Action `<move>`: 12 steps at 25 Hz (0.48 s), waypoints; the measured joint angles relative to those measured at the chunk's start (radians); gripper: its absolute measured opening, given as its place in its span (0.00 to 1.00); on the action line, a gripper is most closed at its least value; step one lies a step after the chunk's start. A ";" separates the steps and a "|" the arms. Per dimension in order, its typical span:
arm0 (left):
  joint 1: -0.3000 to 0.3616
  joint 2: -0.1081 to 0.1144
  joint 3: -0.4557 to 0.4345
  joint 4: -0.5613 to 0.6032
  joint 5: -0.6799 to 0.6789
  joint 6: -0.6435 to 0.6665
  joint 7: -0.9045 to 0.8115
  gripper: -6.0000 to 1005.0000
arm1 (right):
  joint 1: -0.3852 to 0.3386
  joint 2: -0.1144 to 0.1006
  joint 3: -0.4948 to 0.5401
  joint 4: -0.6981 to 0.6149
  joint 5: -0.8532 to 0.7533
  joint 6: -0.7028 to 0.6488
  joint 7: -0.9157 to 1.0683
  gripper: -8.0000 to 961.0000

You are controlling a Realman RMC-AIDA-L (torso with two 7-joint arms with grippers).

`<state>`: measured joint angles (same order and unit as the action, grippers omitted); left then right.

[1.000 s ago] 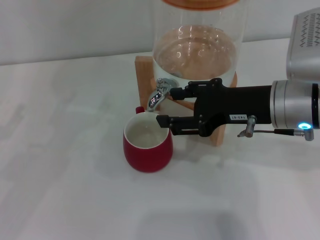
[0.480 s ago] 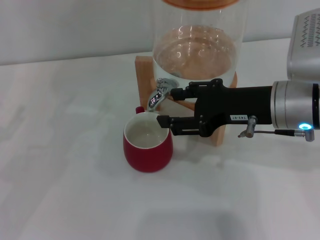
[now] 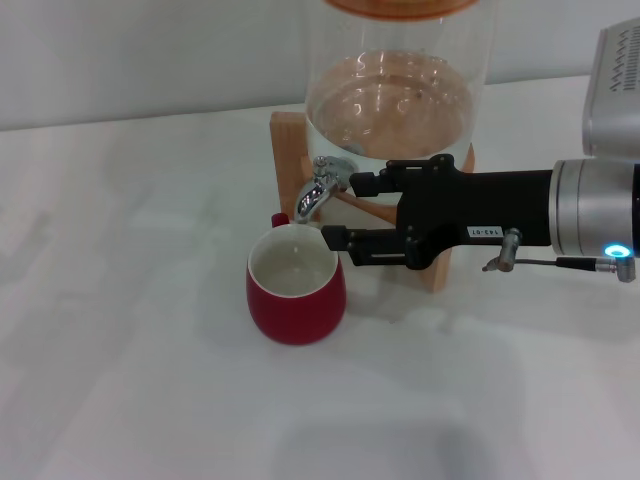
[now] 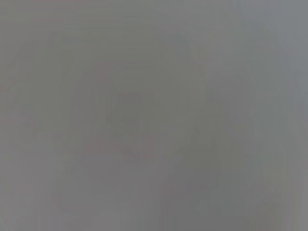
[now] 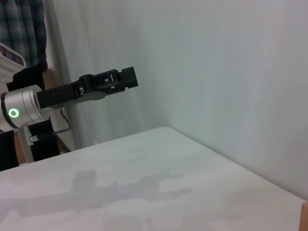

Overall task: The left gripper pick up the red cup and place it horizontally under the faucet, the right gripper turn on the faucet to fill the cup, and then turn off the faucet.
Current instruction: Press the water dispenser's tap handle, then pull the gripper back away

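Observation:
The red cup [image 3: 295, 300] stands upright on the white table, its white inside facing up, directly below the spout of the chrome faucet [image 3: 318, 190]. No stream shows from the spout. My right gripper [image 3: 342, 210] is open, just right of the faucet. Its upper finger is level with the lever and its lower finger is by the cup's rim, touching neither. My left gripper [image 5: 126, 78] shows only in the right wrist view, held in the air off the table's far side. The left wrist view shows only flat grey.
The faucet sits on a clear glass dispenser [image 3: 400, 90] holding water, on a wooden stand [image 3: 285, 135] at the back of the table. The white tabletop [image 3: 120, 330] stretches left and in front of the cup.
My right gripper has drawn back a little to the right, away from the faucet. The cup and faucet have not moved.

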<state>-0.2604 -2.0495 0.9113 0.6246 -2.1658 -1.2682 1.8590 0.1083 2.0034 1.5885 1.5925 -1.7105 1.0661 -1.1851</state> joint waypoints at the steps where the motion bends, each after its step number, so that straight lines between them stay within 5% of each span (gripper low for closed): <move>1: 0.000 0.000 0.000 0.000 0.000 0.000 0.000 0.78 | -0.001 0.000 0.001 0.002 0.000 0.002 0.000 0.75; 12: 0.001 0.000 -0.002 0.001 0.000 0.000 -0.001 0.77 | -0.024 0.000 0.013 0.073 0.000 0.069 0.015 0.75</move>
<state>-0.2592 -2.0494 0.9092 0.6255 -2.1658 -1.2681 1.8576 0.0841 2.0033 1.6013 1.6660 -1.7102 1.1356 -1.1698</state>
